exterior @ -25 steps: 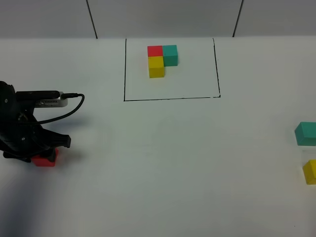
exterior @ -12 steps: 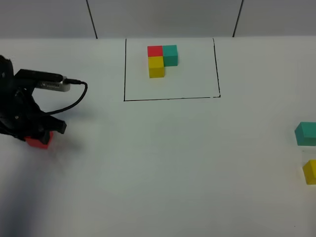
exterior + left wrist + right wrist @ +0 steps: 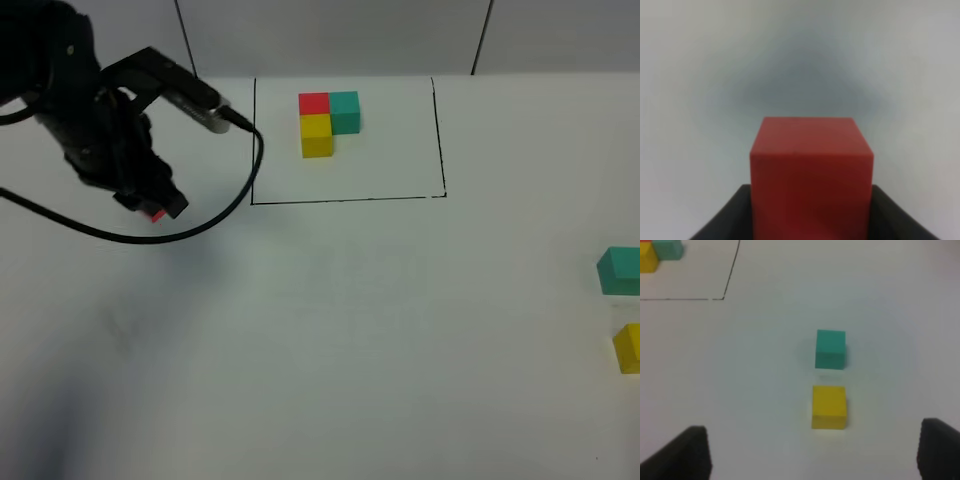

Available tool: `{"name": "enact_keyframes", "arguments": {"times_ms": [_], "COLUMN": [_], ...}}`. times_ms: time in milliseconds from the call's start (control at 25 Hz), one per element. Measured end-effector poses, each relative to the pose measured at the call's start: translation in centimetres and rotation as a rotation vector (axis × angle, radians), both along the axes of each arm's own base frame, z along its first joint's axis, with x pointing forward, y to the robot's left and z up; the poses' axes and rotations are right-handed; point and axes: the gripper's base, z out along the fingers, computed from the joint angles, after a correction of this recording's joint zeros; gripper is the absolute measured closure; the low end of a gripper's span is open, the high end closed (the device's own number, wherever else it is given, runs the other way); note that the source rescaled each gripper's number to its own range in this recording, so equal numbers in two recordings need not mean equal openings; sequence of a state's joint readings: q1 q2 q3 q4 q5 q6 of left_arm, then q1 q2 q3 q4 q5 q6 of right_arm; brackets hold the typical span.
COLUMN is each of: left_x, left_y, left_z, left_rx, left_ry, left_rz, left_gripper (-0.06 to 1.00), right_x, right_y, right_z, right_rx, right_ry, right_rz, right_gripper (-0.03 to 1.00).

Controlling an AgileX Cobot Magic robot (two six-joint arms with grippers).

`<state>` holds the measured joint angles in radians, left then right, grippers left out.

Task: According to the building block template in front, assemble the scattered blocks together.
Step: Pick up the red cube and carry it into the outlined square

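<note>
The template [image 3: 328, 122], an L of red, teal and yellow cubes inside a thin black outline [image 3: 345, 200], lies at the far middle of the table. My left gripper [image 3: 155, 208] hangs above the table to the left of the outline, shut on the red cube [image 3: 810, 175]; only a sliver of that red cube [image 3: 158, 214] shows below the fingers in the high view. The loose teal cube [image 3: 620, 270] and yellow cube [image 3: 629, 347] lie at the right edge. In the right wrist view the teal cube [image 3: 830, 349] and yellow cube [image 3: 829, 406] sit ahead of my open right gripper [image 3: 815, 450].
A black cable [image 3: 130, 235] loops from the left arm over the table left of the outline. Two dark seams [image 3: 185, 38] run down the grey back wall. The white table [image 3: 360, 340] stretches bare between the outline and the near edge.
My left gripper has lifted the red cube off the table and carried it up and to the right, toward the outline. The teal and yellow cubes have not moved.
</note>
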<state>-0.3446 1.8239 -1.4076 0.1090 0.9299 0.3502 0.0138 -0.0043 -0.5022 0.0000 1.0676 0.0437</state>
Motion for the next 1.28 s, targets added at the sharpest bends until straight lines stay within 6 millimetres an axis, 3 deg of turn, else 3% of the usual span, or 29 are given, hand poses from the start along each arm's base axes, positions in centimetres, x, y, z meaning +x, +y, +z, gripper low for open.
{"name": "enact_keyframes", "arguments": {"times_ms": [200, 560, 880, 1280], "left_x": [2.7, 5.9, 5.6, 4.8], "left_y": [-4.3, -11.2, -16.5, -18.8], "left_z": [0.2, -2.7, -6.4, -10.6], "left_rx": [0.054, 0.116, 0.152, 0.172], "left_ry": [0.047, 0.080, 0.089, 0.152], "left_rz": [-0.212, -0.534, -0.771, -0.825], "left_gripper": [0.94, 0.94, 0.94, 0.94], "right_x": [0.0, 0.0, 0.0, 0.0], "right_y": [0.0, 0.0, 0.0, 0.0], "right_z": [0.0, 0.0, 0.0, 0.0], "right_rx": [0.000, 0.000, 0.000, 0.000], "right_ry": [0.000, -0.001, -0.001, 0.000], "right_rz": [0.000, 0.000, 0.000, 0.000], "right_gripper": [0.27, 0.27, 0.27, 0.27]}}
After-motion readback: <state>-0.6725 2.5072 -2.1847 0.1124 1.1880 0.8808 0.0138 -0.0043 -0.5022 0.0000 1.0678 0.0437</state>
